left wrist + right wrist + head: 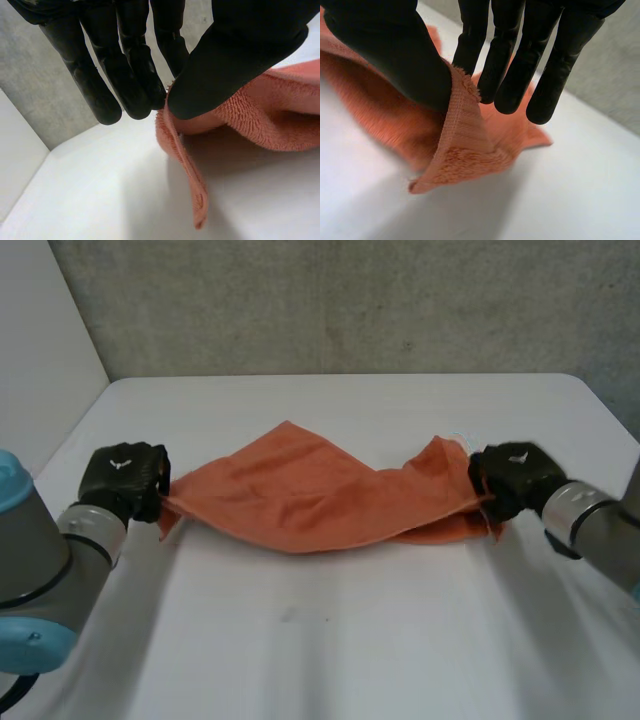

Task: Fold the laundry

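The orange towel (pixel 300 495) is stretched across the middle of the white table (pixel 330 640), with its middle sagging. Its left end is pinched between the thumb and fingers of the left hand (pixel 122 478), and its right end likewise by the right hand (pixel 512 478). For a clean fold, even tension is needed, and both ends should be carried together so that the edges meet squarely.

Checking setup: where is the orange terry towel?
Head view: the orange terry towel spans the middle of the white table, left end pinched by the left hand, right end by the right hand.
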### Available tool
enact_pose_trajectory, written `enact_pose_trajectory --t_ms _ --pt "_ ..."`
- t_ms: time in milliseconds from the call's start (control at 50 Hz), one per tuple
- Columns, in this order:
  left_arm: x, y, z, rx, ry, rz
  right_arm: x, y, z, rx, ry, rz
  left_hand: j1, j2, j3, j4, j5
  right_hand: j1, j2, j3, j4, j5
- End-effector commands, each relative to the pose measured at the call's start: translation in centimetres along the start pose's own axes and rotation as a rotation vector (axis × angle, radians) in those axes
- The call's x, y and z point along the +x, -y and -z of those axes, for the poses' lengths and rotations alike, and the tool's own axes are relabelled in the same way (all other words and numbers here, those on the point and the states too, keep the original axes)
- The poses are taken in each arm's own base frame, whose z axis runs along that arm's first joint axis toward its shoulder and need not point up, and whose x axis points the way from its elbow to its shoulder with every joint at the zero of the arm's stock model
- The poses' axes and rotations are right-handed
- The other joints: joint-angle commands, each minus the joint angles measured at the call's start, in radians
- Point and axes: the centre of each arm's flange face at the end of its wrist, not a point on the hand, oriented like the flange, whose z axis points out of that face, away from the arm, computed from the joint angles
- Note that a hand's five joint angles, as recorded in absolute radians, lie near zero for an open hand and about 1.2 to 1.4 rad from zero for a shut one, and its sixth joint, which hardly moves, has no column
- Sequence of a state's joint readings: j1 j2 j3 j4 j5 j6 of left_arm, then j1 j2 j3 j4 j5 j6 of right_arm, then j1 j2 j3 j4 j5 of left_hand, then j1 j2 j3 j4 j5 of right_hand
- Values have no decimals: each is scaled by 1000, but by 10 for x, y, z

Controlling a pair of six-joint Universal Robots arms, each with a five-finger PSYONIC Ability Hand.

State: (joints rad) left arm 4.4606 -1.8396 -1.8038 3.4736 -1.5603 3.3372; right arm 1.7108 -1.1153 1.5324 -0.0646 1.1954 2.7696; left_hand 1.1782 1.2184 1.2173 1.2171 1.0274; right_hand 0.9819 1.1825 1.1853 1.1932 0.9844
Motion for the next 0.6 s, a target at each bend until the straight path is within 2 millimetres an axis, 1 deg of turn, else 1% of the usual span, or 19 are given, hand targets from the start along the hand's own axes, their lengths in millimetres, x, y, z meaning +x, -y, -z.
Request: enact_pose_trajectory --t_ms 20,40,60,80,100,120,140,180,220,280,360,420,440,460,480,500,560,580,600 --pt "-11 50 27 93 23 -3 20 57 45 83 -70 35 218 178 179 179 194 414 214 211 203 237" --pt "-15 65 36 131 31 -3 26 74 57 111 -94 52 218 178 179 179 194 414 214 211 203 237" --pt "-15 65 37 131 31 -3 32 94 73 151 -126 71 218 178 179 179 194 414 214 211 203 237" --pt "-18 81 47 171 37 -4 32 95 73 152 -126 71 218 178 179 179 194 414 214 211 203 237" --pt "-18 81 47 172 37 -4 37 115 90 188 -158 92 218 178 179 179 194 414 214 211 203 237" --pt "-19 97 59 211 30 -8 42 131 106 215 -179 110 218 178 179 179 194 414 214 211 203 237" --pt "-18 110 71 240 10 -15 42 132 106 215 -180 110 218 178 179 179 194 414 214 211 203 237" --pt "-18 121 80 261 -4 -20 46 157 136 228 -223 151 218 178 179 179 194 414 214 211 203 237" --pt "-19 131 88 276 -20 -23 44 162 146 205 -221 170 218 178 179 179 194 414 214 211 203 237" --pt "-18 141 97 272 -55 -24 40 160 154 134 -203 214 218 178 179 179 194 414 214 211 203 237" --pt "-21 137 96 210 -56 -24 36 152 153 69 -193 271 218 178 179 179 194 414 214 211 203 237" --pt "-24 129 89 170 -48 -21 33 135 136 -9 -150 300 218 178 179 179 194 414 214 211 203 237" --pt "-26 116 78 110 -48 -17 28 125 125 -49 -119 307 218 178 179 179 194 414 214 211 203 237" --pt "-26 101 65 44 -51 -13 28 125 125 -49 -119 307 218 178 179 179 194 414 214 211 203 237" --pt "-26 100 65 44 -51 -13 21 115 114 -89 -82 310 218 178 179 179 194 414 214 211 203 237" --pt "-24 86 55 -14 -62 -14 14 105 103 -127 -52 311 218 178 179 179 194 414 214 211 203 237" --pt "-20 56 33 -124 -84 -20 7 95 92 -165 -21 314 218 178 179 179 194 414 214 211 203 237" --pt "-20 55 33 -125 -84 -20 2 83 81 -208 1 317 218 178 179 179 194 414 214 211 203 237" --pt "-19 40 23 -178 -94 -29 0 71 69 -248 13 324 218 178 179 179 194 414 214 211 203 237"
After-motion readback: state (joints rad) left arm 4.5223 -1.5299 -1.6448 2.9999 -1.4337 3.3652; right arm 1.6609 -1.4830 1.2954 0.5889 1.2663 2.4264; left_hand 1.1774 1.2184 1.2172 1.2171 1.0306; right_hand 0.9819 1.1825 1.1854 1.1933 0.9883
